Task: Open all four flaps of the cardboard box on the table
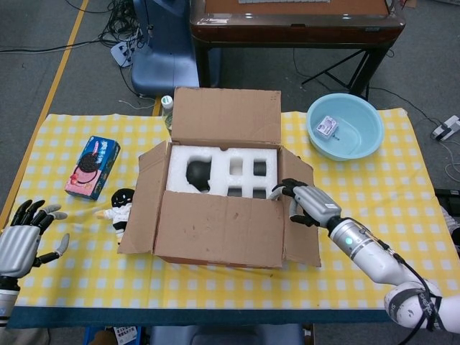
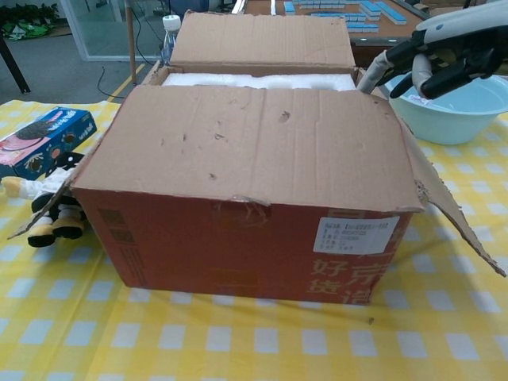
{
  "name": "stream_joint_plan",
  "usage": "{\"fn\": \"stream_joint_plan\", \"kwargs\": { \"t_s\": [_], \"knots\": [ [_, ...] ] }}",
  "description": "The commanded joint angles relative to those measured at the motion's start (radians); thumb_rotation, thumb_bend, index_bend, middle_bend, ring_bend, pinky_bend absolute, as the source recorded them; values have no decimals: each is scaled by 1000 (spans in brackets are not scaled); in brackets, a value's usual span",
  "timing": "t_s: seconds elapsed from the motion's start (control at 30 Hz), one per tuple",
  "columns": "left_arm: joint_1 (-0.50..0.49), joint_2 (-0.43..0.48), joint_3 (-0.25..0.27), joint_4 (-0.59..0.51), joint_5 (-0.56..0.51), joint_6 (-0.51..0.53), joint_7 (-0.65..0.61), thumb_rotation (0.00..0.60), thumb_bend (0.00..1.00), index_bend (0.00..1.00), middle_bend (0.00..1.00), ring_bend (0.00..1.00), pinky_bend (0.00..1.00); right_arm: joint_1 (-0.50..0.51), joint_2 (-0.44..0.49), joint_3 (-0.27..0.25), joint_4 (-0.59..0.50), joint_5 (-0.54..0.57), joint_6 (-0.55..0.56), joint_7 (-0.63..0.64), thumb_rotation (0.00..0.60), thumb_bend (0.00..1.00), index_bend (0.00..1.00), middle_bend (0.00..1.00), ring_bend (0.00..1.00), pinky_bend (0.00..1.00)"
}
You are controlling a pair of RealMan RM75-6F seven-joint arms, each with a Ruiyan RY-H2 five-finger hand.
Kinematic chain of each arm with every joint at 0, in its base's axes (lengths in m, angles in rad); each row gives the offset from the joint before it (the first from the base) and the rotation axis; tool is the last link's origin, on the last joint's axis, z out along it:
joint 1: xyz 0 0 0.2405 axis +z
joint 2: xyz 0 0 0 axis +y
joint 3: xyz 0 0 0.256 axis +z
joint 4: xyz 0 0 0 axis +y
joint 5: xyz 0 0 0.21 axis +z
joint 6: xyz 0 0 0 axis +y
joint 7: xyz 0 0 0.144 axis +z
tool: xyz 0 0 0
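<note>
The cardboard box [image 1: 219, 251] [image 2: 238, 238] stands mid-table with white foam [image 1: 223, 169] inside. Its back flap [image 1: 225, 115] stands up, and the left flap [image 1: 146, 194] and right flap [image 1: 302, 223] lean outward. The front flap [image 1: 219, 228] [image 2: 246, 135] lies tilted over the near part of the opening and hides most of the foam in the chest view. My right hand [image 1: 309, 203] [image 2: 444, 59] is at the front flap's far right corner, with one fingertip [image 2: 375, 75] touching it and the fingers apart. My left hand [image 1: 21, 241] hangs open at the table's front left edge.
A blue and pink cookie box [image 1: 93, 167] [image 2: 44, 143] and a small doll [image 1: 122, 205] [image 2: 48, 202] lie left of the box. A teal basin [image 1: 363, 140] [image 2: 456, 107] holding a small packet [image 1: 327, 127] sits at the back right. A bottle [image 1: 166, 108] stands behind the box.
</note>
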Motion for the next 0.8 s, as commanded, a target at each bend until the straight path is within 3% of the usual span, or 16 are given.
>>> {"fn": "stream_joint_plan", "kwargs": {
  "t_s": [0.03, 0.23, 0.37, 0.57, 0.8],
  "knots": [
    [0, 0, 0, -2, 1, 1, 2, 239, 433, 373, 213, 86, 0, -99, 53, 77, -9, -126, -86, 308, 600, 1000, 323, 204, 74, 87],
    [-2, 0, 1, -12, 7, 3, 14, 237, 433, 373, 212, 86, 0, -189, 72, 125, 7, -319, -98, 700, 600, 1000, 323, 215, 93, 87],
    [-2, 2, 2, -22, 14, 8, 25, 237, 433, 374, 212, 86, 0, -218, 68, 120, 38, -467, -58, 973, 600, 1000, 323, 228, 103, 95],
    [1, 9, 5, -39, 23, 17, 43, 235, 433, 378, 211, 86, 0, -191, 67, 34, 121, -717, 69, 1395, 600, 1000, 323, 241, 112, 107],
    [4, 17, 4, -51, 27, 26, 54, 239, 433, 378, 211, 85, 0, -124, 77, -96, 229, -927, 282, 1721, 600, 1000, 323, 242, 115, 127]
  ]
}}
